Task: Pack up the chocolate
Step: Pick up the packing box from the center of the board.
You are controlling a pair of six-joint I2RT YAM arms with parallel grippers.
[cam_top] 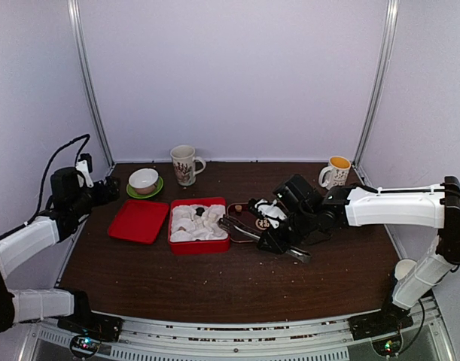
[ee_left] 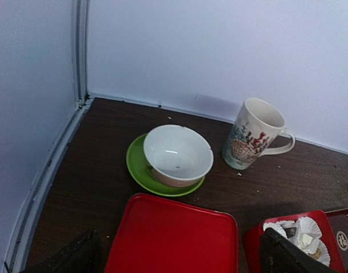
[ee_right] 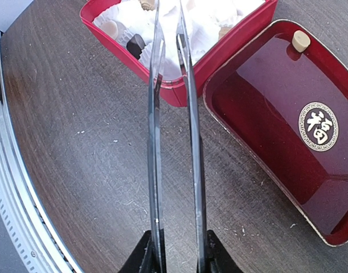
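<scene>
Tongs [ee_right: 193, 148], clamped in right gripper [ee_right: 176, 259]: blades narrowly parted, nothing pinched, tips over red box [ee_right: 219, 54]. Cream chocolate piece [ee_right: 301, 41] in dark-red tray [ee_right: 265, 108]: right of tips. Right arm nearer.

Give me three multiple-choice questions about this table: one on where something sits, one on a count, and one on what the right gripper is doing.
1. Where does the white bowl sit?
A. on a wooden board
B. on the green saucer
C. on a blue plate

2. How many mugs with handles stand along the back of the table?
A. one
B. four
C. two

3. What state is the right gripper in?
A. shut on the tongs
B. open and empty
C. shut on a spoon

Answers:
1 B, the bowl rests in the middle of the saucer.
2 C, a patterned mug stands near the bowl and an orange-lined mug stands at the far right.
3 A, the wrist view shows it clamping the near ends of both tong blades.
</scene>
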